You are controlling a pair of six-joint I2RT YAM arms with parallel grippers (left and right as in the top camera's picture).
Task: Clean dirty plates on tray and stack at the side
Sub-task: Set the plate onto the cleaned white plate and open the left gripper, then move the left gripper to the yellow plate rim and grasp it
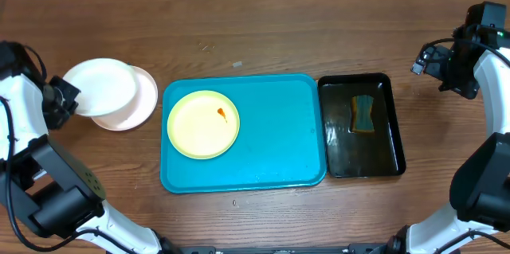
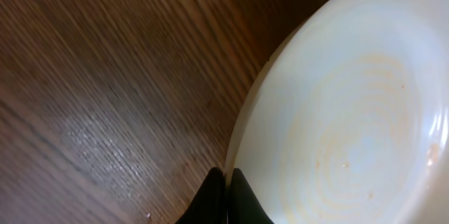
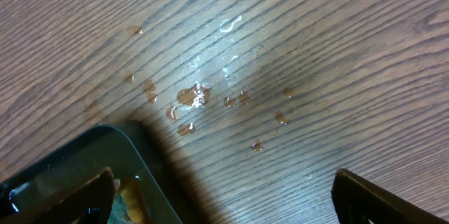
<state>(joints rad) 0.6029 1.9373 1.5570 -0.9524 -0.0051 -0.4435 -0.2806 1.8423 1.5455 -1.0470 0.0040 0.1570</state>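
Observation:
A pale yellow plate [image 1: 202, 123] with an orange-red smear lies on the left half of the turquoise tray [image 1: 279, 138]. Two white plates sit left of the tray: an upper one [image 1: 97, 85] overlapping a lower one [image 1: 142, 103]. My left gripper [image 1: 70, 95] is shut on the upper white plate's left rim; in the left wrist view its fingers [image 2: 227, 182] pinch the rim of that plate [image 2: 351, 112]. My right gripper [image 3: 221, 196] is open and empty, above the table beside the black tray's corner.
A black tray [image 1: 362, 125] right of the turquoise tray holds liquid and a sponge [image 1: 363, 115]. Its corner shows in the right wrist view [image 3: 77, 161]. Small wet drops [image 3: 193, 97] lie on the wood there.

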